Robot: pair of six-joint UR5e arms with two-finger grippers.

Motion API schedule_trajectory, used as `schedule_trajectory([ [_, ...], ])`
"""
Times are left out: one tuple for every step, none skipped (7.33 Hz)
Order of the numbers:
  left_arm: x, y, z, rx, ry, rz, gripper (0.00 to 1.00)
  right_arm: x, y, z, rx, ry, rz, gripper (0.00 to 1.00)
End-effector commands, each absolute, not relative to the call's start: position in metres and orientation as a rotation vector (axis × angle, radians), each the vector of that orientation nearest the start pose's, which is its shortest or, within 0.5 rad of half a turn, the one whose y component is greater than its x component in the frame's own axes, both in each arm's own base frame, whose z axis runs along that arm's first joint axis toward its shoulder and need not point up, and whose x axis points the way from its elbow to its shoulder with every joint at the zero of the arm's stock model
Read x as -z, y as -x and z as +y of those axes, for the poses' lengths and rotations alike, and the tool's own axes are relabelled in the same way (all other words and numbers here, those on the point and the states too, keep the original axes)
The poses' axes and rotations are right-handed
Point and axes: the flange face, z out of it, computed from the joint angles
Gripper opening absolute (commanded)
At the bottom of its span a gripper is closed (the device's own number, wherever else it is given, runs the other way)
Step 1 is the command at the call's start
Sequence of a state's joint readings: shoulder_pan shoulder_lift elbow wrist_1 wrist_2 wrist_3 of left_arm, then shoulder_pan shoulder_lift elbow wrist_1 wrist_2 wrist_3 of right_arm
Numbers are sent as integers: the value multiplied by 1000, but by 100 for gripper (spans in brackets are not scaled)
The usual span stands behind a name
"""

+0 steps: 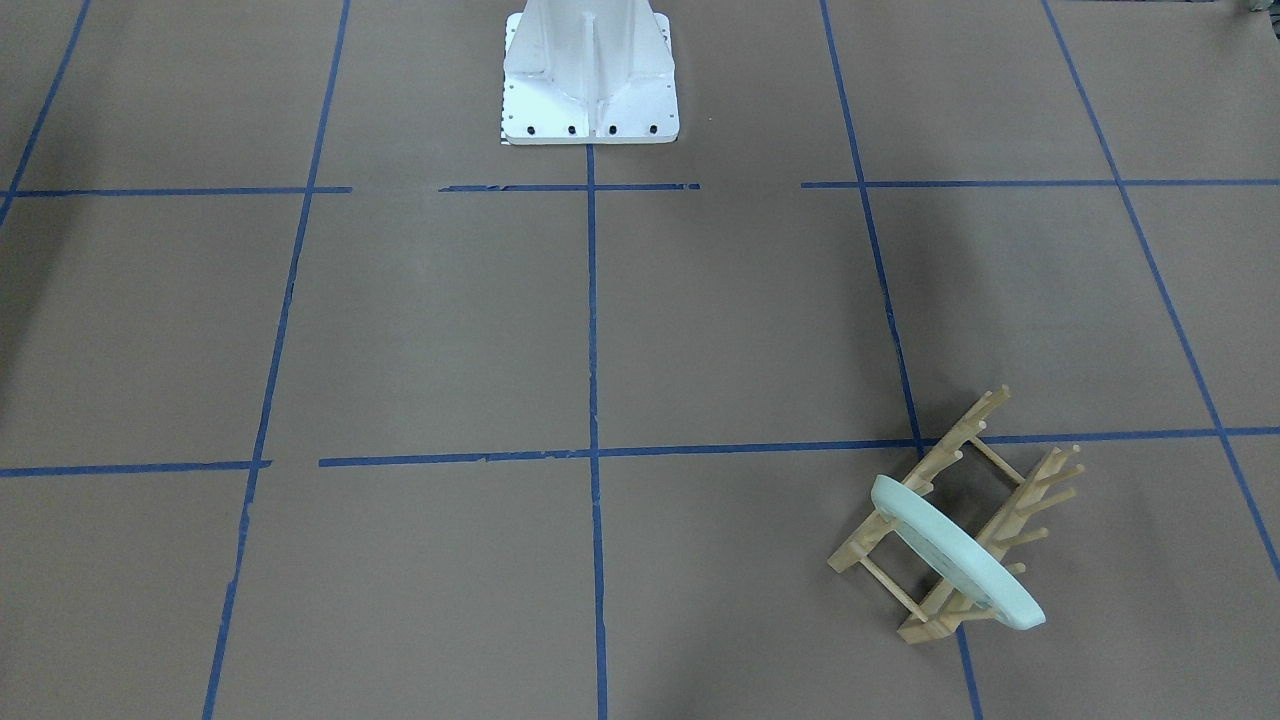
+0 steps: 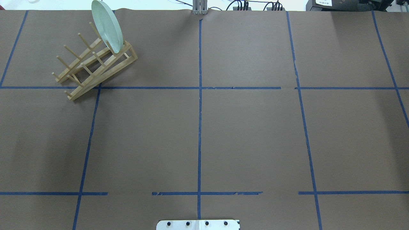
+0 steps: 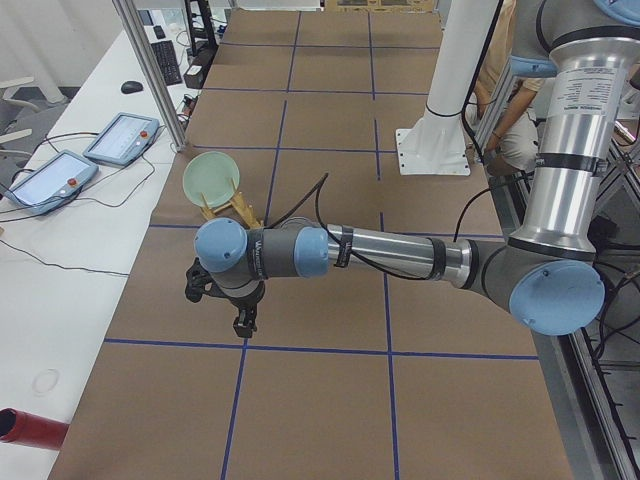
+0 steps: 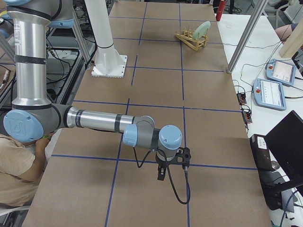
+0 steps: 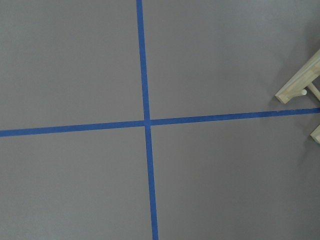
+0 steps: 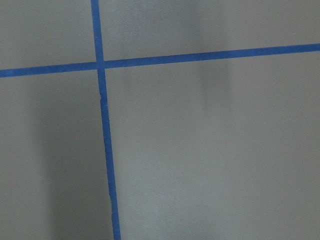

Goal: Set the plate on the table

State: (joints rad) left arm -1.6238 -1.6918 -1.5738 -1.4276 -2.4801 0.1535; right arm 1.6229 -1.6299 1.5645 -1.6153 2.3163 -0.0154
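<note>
Zero contact showing with the plate (image 2: pixel 107 27). Standing on edge in the end slot of the wooden rack (image 2: pixel 105 75) on the table (image 2: pixel 249 134). Sitting near the left gripper (image 3: pixel 242 328), off to one side, not between its jaws. Sitting well apart from the right gripper (image 4: pixel 161 174), toward the table's other end. Jaws standing open on both grippers.
</note>
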Motion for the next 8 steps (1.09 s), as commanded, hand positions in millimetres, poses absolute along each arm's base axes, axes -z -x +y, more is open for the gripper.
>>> schedule_trajectory([
  [-632, 82, -508, -132, -187, 921, 100, -696, -90, -454, -76, 80, -748, 100],
  [-628, 80, -504, -162, -283, 945, 100, -697, -89, -453, -77, 82, -748, 100],
  [-611, 77, -507, 41, -210, 1008, 100, -697, -89, -453, -77, 82, -748, 100],
  [-576, 74, -527, 198, -213, 1060, 100, -697, -89, -453, -77, 82, -748, 100],
  [-540, 47, -540, 292, -163, 1167, 100, -697, -89, -453, -77, 82, -748, 100],
  [-492, 12, -564, 390, -113, 1239, 100, -697, -89, -453, -77, 82, -748, 100],
  [-454, -33, -585, 468, -41, 1273, 100, -697, -89, -453, -77, 82, -748, 100],
  [-422, -64, -608, 514, -82, 1264, 100, -697, -89, -453, -77, 82, -748, 100],
])
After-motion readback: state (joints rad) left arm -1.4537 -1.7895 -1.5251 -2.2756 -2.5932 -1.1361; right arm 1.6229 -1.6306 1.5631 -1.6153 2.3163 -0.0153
